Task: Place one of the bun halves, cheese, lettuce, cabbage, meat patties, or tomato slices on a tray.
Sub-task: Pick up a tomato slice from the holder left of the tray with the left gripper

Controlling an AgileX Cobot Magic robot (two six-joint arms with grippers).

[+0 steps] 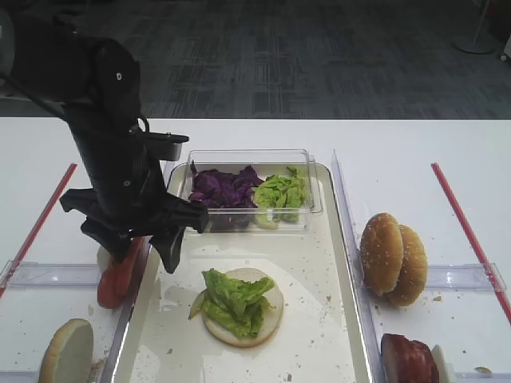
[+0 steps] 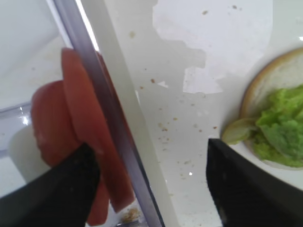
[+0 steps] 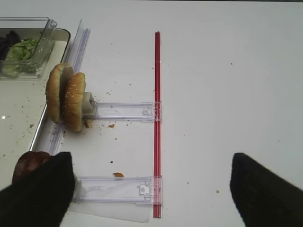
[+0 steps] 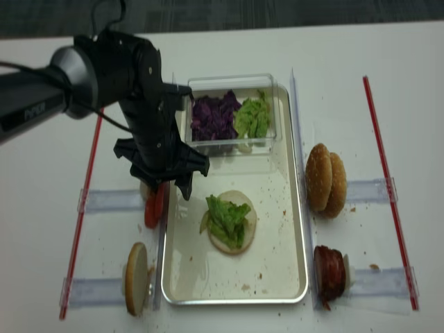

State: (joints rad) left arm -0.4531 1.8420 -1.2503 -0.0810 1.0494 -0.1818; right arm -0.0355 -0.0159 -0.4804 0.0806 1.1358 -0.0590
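Observation:
The metal tray [image 1: 315,271] holds a bun half [image 1: 267,315] topped with lettuce [image 1: 235,295]. Red tomato slices [image 1: 118,275] stand on edge just outside its left rim. My left gripper [image 1: 146,254] hangs open over that rim [image 2: 111,123]. One finger [image 2: 52,194] is against the tomato slices [image 2: 71,118], the other [image 2: 251,184] is over the tray floor near the lettuce [image 2: 279,123]. My right gripper [image 3: 151,194] is open above the bare table and holds nothing. It does not show in the high views.
A clear tub [image 1: 251,187] with purple cabbage [image 1: 223,187] and lettuce sits at the tray's far end. Two bun halves [image 1: 393,259] and a meat patty [image 1: 407,359] stand right of the tray, another bun half [image 1: 68,351] at front left. Red strips [image 3: 157,118] and clear holders [image 3: 118,189] lie on the table.

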